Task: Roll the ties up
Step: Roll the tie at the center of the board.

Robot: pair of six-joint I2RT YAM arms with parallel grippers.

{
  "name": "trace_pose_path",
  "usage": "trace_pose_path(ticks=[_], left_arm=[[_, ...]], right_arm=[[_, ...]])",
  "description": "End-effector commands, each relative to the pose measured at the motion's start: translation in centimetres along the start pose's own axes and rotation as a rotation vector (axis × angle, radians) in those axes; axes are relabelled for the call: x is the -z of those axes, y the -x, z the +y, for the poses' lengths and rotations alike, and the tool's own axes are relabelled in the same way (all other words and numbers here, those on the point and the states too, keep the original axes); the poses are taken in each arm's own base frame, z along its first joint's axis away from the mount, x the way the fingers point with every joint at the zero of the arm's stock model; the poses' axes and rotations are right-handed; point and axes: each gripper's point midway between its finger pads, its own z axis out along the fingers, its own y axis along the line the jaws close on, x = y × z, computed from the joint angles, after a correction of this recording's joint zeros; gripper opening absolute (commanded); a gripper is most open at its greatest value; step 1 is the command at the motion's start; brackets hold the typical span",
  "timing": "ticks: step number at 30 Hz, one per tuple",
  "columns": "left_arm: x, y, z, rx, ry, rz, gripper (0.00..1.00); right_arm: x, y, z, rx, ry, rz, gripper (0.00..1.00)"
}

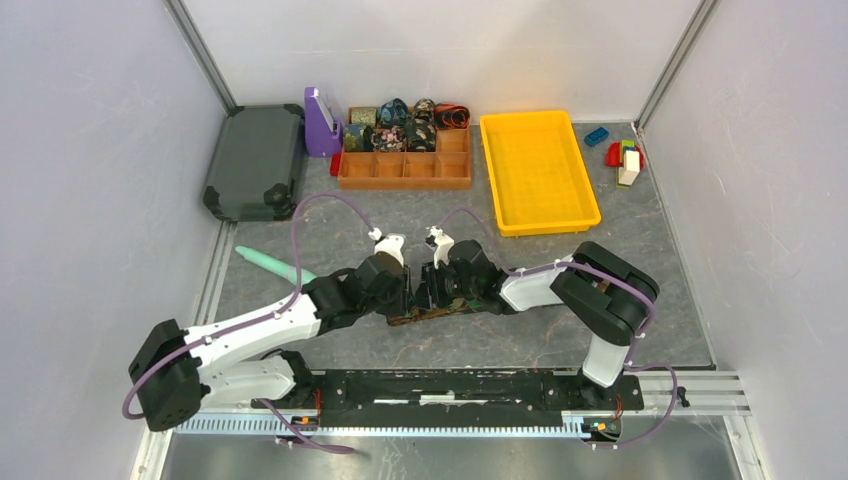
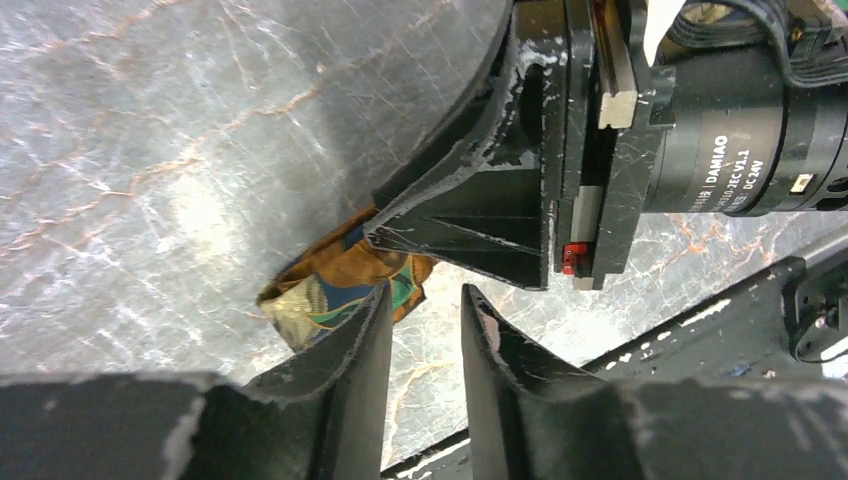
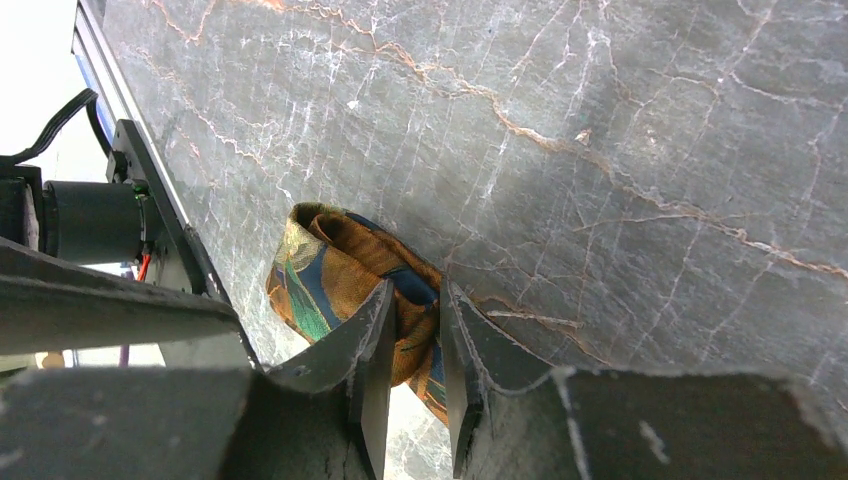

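A tie (image 1: 440, 312) in orange, blue and green print lies on the grey marble tabletop between the two arms. Its end is folded into a loose loop (image 3: 330, 265). My right gripper (image 3: 418, 290) is shut on that folded fabric, which fills the narrow gap between its fingers. My left gripper (image 2: 427, 295) is open just beside it, with only bare table between its fingers. The tie (image 2: 320, 295) lies outside its left finger, under the right gripper's finger (image 2: 450, 220). From above, the left gripper (image 1: 405, 290) and right gripper (image 1: 428, 288) almost touch. Several rolled ties (image 1: 400, 130) sit at the back.
A wooden organizer (image 1: 405, 170) holds the rolled ties. Beside it are a yellow tray (image 1: 538, 170), a purple holder (image 1: 320, 125) and a dark grey case (image 1: 255, 160). A teal stick (image 1: 270, 262) lies at the left, toy blocks (image 1: 622, 158) at the back right.
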Motion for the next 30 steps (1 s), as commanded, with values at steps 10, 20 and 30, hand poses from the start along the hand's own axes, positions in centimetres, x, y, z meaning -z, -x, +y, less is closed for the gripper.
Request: trace_pose_path(ticks=[10, 20, 30], left_arm=[[-1.9, -2.0, 3.7, 0.049, 0.15, 0.014, 0.21], [-2.8, -3.7, 4.4, 0.061, 0.157, 0.043, 0.2], [-3.2, -4.0, 4.7, 0.064, 0.162, 0.044, 0.2]], right_arm=[[-0.1, 0.2, -0.1, 0.017, -0.01, -0.02, 0.28], [0.0, 1.0, 0.3, 0.039, -0.01, -0.037, 0.28], [1.8, 4.3, 3.0, 0.122, -0.002, -0.096, 0.42]])
